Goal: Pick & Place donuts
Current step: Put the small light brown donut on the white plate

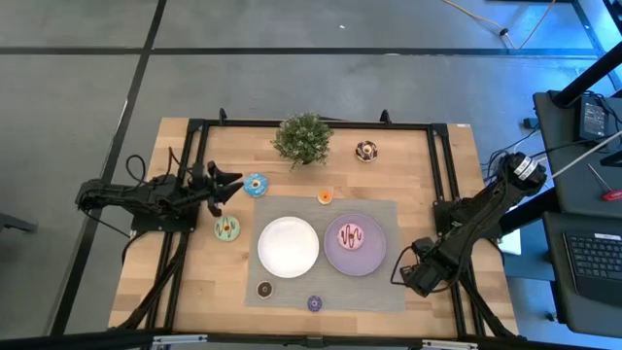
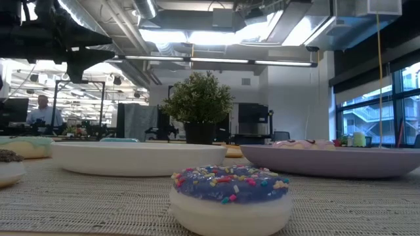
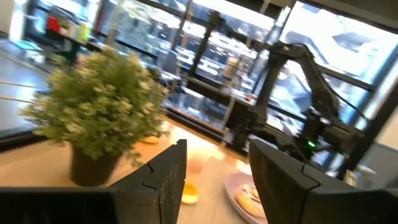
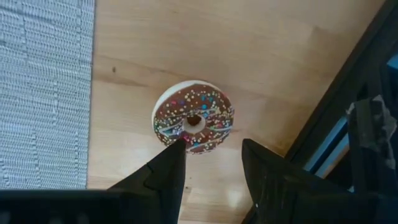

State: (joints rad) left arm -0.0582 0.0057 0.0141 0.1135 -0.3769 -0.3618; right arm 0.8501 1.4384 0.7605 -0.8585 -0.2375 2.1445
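My left gripper (image 1: 231,185) (image 3: 217,180) is open and raised over the table's left side, beside the blue donut (image 1: 256,185). The green donut (image 1: 227,228) lies nearer. The pink donut (image 1: 352,236) rests on the purple plate (image 1: 377,261). A chocolate donut (image 1: 366,151) lies by the plant. The minis are orange (image 1: 325,196), dark brown (image 1: 264,289) and purple (image 1: 315,303) (image 2: 230,196). My right gripper (image 1: 413,277) (image 4: 211,155) is open, pointing down over a brown sprinkled donut (image 4: 194,117) on bare wood, which the arm hides in the high view.
A white plate (image 1: 289,246) sits on the grey mat (image 1: 379,292) next to the purple plate. The green potted plant (image 1: 303,138) stands at the far middle. Black frame rails (image 1: 439,185) run along both sides, one close to the brown donut (image 4: 336,124).
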